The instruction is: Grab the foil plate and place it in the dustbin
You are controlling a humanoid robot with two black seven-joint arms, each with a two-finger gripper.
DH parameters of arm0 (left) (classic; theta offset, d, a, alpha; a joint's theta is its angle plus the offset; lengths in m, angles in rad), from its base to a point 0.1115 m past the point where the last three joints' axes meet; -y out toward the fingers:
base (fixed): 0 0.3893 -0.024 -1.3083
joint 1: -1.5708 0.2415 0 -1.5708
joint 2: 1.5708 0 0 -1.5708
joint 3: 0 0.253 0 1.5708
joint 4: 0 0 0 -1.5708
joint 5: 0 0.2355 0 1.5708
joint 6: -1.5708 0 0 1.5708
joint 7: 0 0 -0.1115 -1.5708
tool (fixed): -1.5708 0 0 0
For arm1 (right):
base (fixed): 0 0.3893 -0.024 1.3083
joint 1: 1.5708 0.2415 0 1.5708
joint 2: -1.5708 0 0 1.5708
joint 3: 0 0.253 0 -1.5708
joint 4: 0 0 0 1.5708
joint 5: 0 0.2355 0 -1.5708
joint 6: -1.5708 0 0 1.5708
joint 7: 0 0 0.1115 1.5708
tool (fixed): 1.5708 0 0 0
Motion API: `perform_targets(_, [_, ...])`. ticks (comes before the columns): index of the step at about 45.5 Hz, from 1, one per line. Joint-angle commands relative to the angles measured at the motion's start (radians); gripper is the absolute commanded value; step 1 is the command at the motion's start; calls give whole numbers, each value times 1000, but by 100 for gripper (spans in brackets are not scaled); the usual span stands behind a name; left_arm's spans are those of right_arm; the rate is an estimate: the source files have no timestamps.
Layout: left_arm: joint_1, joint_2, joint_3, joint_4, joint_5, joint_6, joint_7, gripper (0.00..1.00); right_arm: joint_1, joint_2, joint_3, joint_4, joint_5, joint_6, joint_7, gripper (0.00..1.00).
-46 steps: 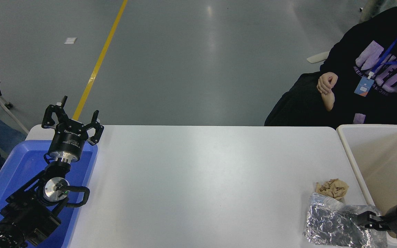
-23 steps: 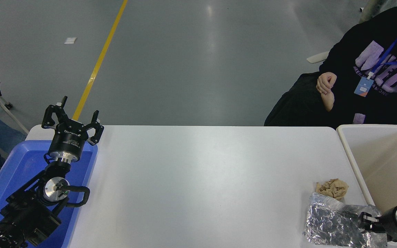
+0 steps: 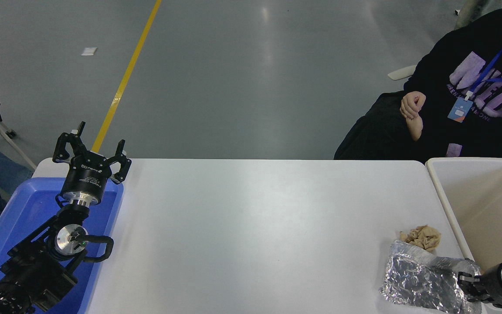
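The foil plate [image 3: 421, 281], crumpled silver and roughly rectangular, lies on the white table near its front right corner. My right gripper [image 3: 464, 285] comes in from the lower right edge and meets the plate's right edge, low against the table. Wrinkled foil hides how its tips sit on the plate. The dustbin [image 3: 440, 192], cream-white with a thick rim, stands just right of the table beside the plate. My left gripper [image 3: 92, 146] is parked open over the far left end of the table.
A small crumpled tan paper ball [image 3: 421, 236] lies touching the plate's far edge. A blue tray [image 3: 11, 226] sits under the left arm. A person [image 3: 473, 96] in black sits at the far right, hands held off the table.
My right gripper has barely moved. The foil plate has flattened and its near left corner has slid slightly left. The left arm has not moved.
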Motion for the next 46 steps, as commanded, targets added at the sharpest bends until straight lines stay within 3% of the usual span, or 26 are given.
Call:
perform_targets(1, [0,0,0,0,0,0,0,98,7,-2,0,2,6,5,2,0])
perform_targets(16, [0,0,0,0,0,0,0,98,42,-61,-3,49,15,22,6,0])
perform_targets(29, [-2,0,3,0,0,0,2,98,140,-137,-26,138,18,190,8,0])
perform_targets(39, [-2,1,3,0,2,0,3,98,459,-196,-216,302,23,316,9,0])
perform_targets(46, [-2,1,3,0,2,0,3,98,763,-193,-389,385,121,480,11,0])
